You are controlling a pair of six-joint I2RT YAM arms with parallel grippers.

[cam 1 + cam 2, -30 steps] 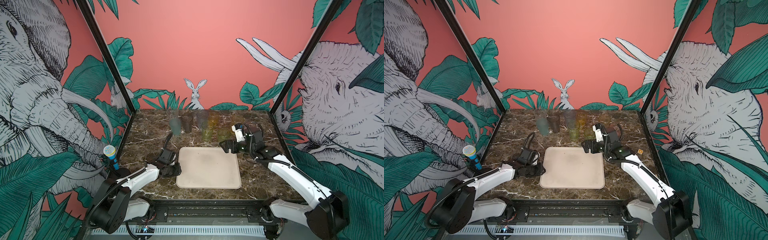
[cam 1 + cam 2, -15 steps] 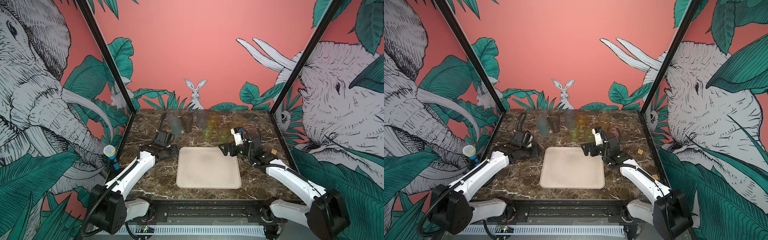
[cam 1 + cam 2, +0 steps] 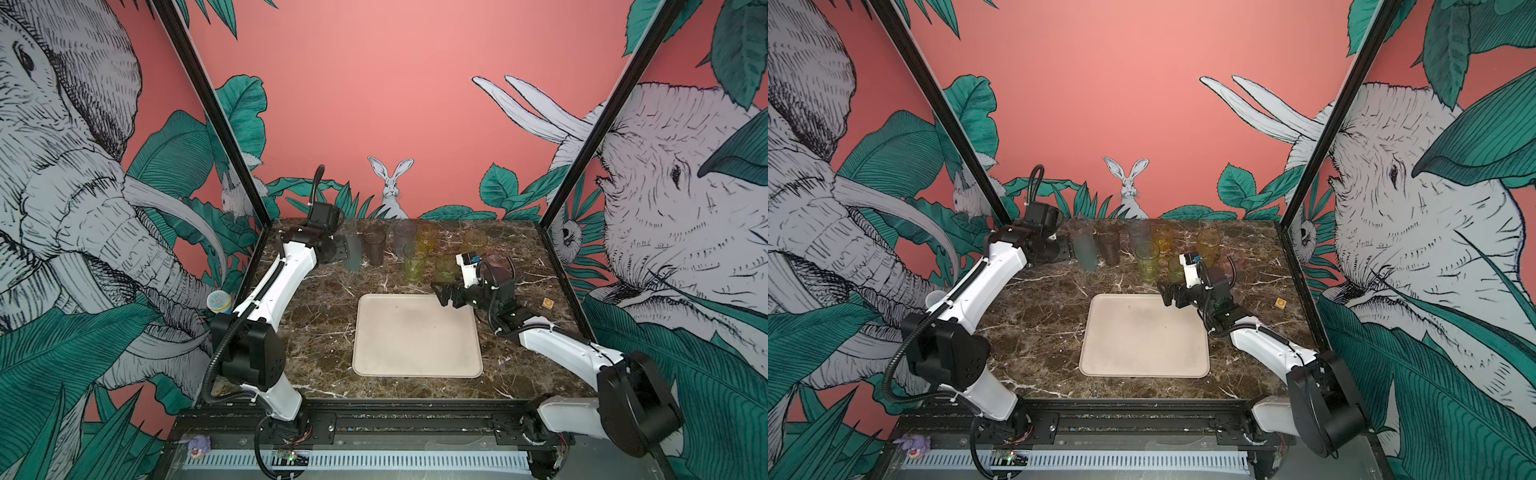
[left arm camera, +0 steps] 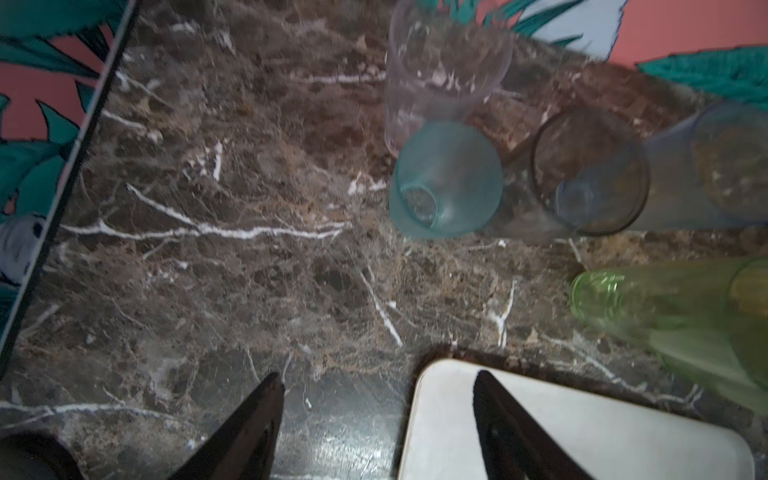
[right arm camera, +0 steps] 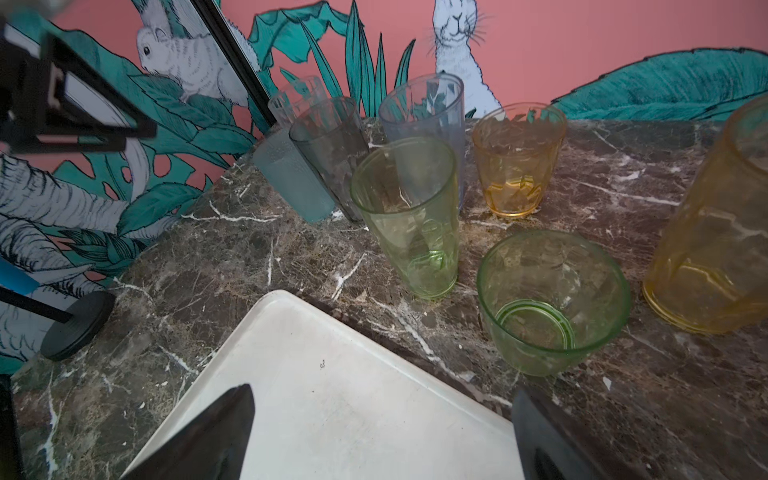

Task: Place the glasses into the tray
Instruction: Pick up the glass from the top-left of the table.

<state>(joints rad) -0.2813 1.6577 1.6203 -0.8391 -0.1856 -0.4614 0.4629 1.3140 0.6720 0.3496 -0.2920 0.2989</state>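
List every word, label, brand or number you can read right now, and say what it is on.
None legible in any view.
Small orange square piece on the brown marble tabletop: any marking too small to read.
Blue patch on the right arm's white wrist block: too small to read.
Translucent coloured tumblers and flat cream rectangular tray: no print visible.

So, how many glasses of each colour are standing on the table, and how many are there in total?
clear glass: 1
smoky grey glass: 1
teal glass: 1
blue glass: 1
green glasses: 2
amber glasses: 2
pink glass, partly hidden: 1
Total: 9
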